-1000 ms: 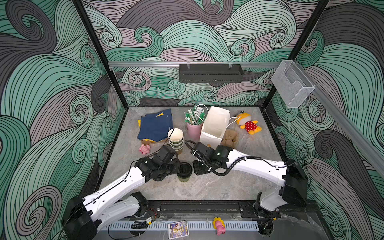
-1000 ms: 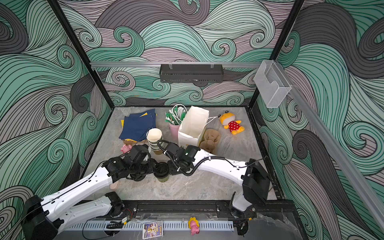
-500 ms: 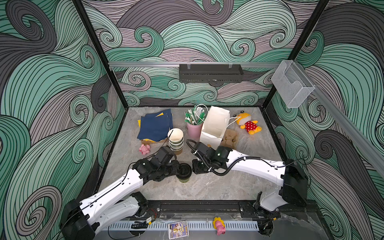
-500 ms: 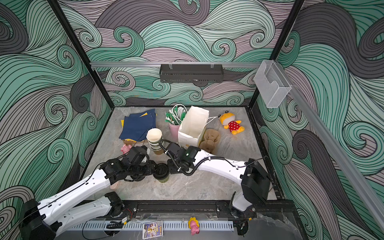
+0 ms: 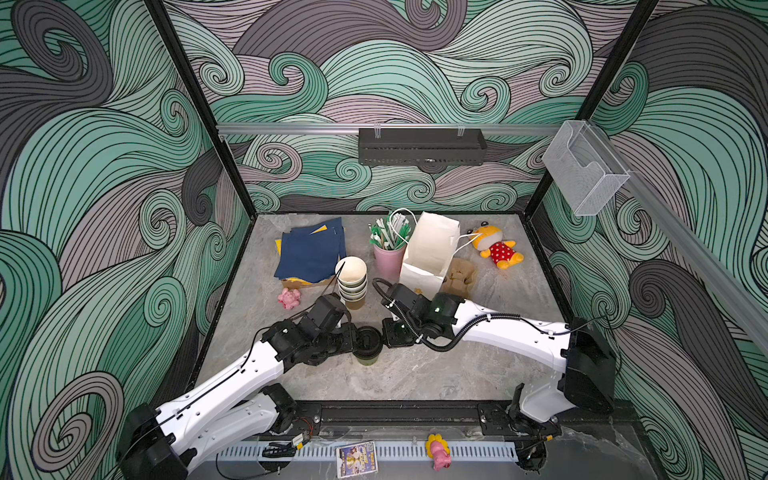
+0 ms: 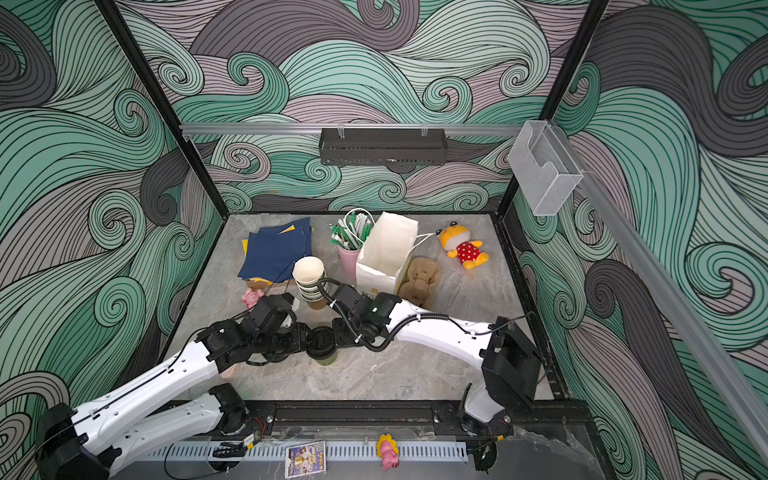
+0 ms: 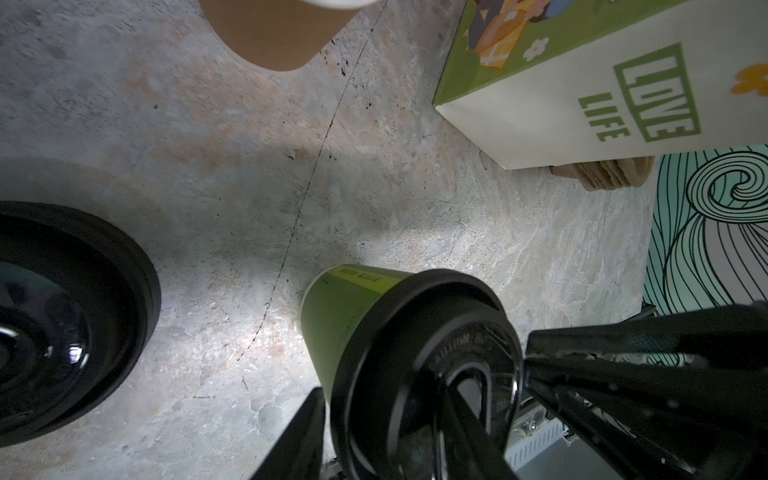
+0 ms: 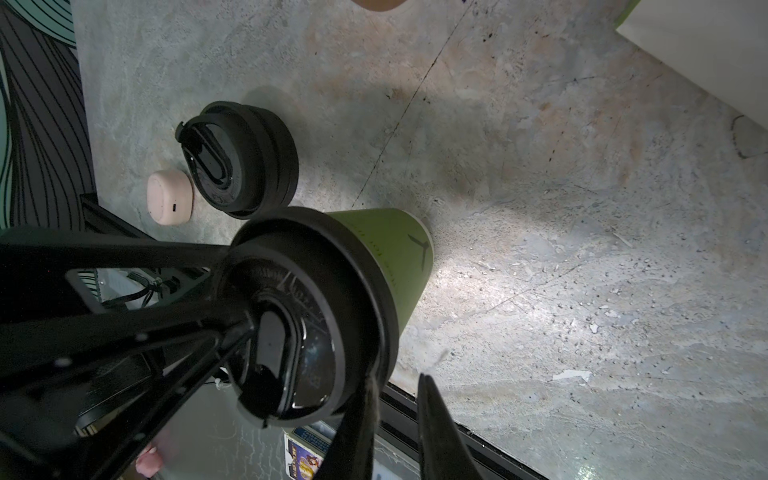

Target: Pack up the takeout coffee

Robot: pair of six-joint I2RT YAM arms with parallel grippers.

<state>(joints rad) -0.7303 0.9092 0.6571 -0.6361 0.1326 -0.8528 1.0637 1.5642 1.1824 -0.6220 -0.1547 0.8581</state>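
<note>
- The right gripper (image 8: 395, 376) has its two thin black fingers almost together. A narrow gap shows between them with nothing in it, and one tip touches the rim of the round black plastic sip lid (image 8: 299, 324).
- The left gripper (image 5: 352, 338) is about half spread at the small olive-green paper cup (image 7: 345, 320). One finger (image 7: 299, 436) lies against the green wall under the lid's rim, and the other crosses the lid. I cannot tell whether it truly clamps.
- The cup stands upright on the grey stone-look table top (image 5: 415, 374), at the front middle between both grippers and short of the white paper bag (image 5: 430, 249).
- I judge the step to be seating the lid. I would press straight down on the rim, never sideways, because a light cup tips or slides.
- I would go gently with the left grip, since a dented paper mouth will not take the lid.
- I steer clear of the spare stack of black lids (image 8: 249, 162) nearby.
</note>
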